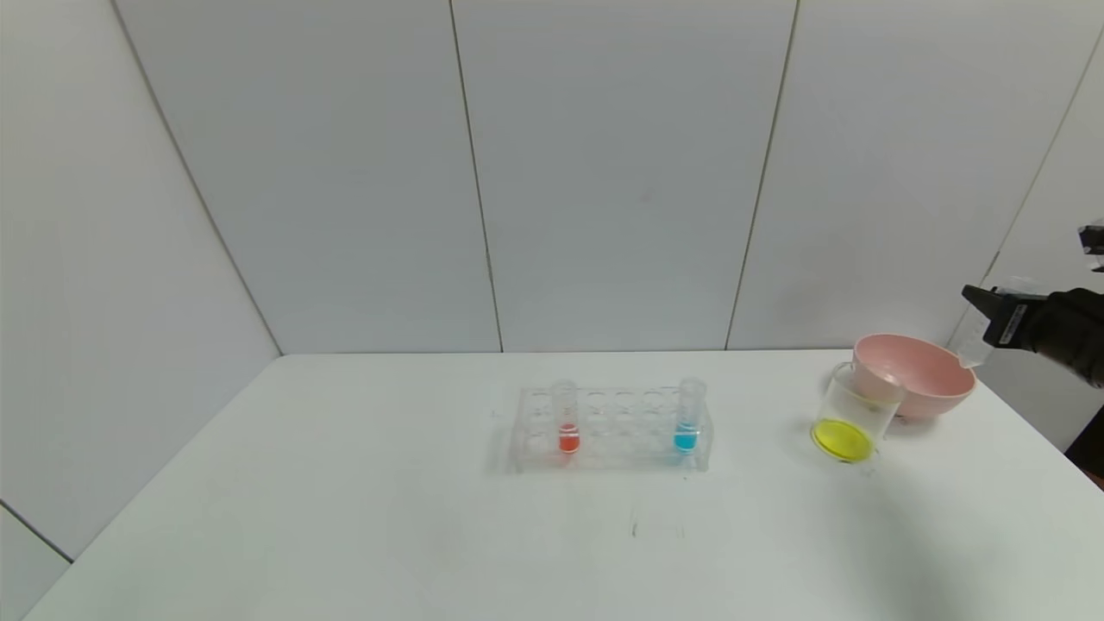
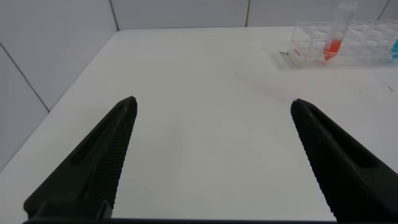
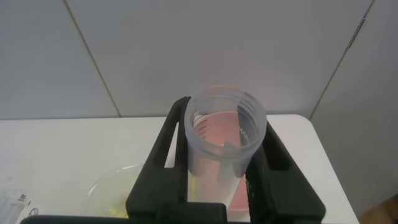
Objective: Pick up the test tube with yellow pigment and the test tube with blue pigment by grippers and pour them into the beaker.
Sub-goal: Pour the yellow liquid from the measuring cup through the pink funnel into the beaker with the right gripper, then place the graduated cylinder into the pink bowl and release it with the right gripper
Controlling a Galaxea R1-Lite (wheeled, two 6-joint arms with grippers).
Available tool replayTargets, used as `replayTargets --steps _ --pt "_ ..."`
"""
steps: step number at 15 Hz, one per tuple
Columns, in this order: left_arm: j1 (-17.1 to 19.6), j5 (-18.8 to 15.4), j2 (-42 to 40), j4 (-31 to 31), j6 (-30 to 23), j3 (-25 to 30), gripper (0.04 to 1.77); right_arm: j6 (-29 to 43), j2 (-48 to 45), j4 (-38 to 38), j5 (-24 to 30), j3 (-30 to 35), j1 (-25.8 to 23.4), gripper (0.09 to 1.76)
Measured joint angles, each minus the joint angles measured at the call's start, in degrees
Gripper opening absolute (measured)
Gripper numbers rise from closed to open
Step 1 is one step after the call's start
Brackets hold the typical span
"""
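My right gripper (image 1: 983, 321) is shut on a clear rimmed test tube (image 1: 973, 345), held in the air just right of the pink bowl's far side. In the right wrist view the tube (image 3: 225, 140) sits between the black fingers (image 3: 163, 149) and looks empty. The beaker (image 1: 849, 416) stands in front of the bowl with yellow liquid at its bottom; it also shows in the right wrist view (image 3: 112, 193). The test tube with blue pigment (image 1: 688, 421) stands at the right end of the clear rack (image 1: 612, 431). My left gripper (image 2: 212, 109) is open and empty over bare table, left of the rack.
A pink bowl (image 1: 923, 375) stands behind the beaker near the table's right edge. A tube with orange-red liquid (image 1: 567, 418) stands at the rack's left end and shows in the left wrist view (image 2: 336, 37). Grey wall panels close the back.
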Motion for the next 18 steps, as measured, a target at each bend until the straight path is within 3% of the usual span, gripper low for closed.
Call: replayTargets --steps 7,14,18 --pt "0.00 0.00 0.00 0.00 0.02 0.00 1.76 -2.33 16.40 -1.87 -0.61 -14.97 0.60 0.58" --pt "0.00 -0.02 0.00 0.00 0.00 0.00 1.76 -2.41 23.74 -3.38 -0.57 -19.52 1.84 0.58" --pt "0.00 0.00 0.00 0.00 0.02 0.00 1.76 -2.30 24.92 -3.40 -0.55 -20.22 1.62 0.99"
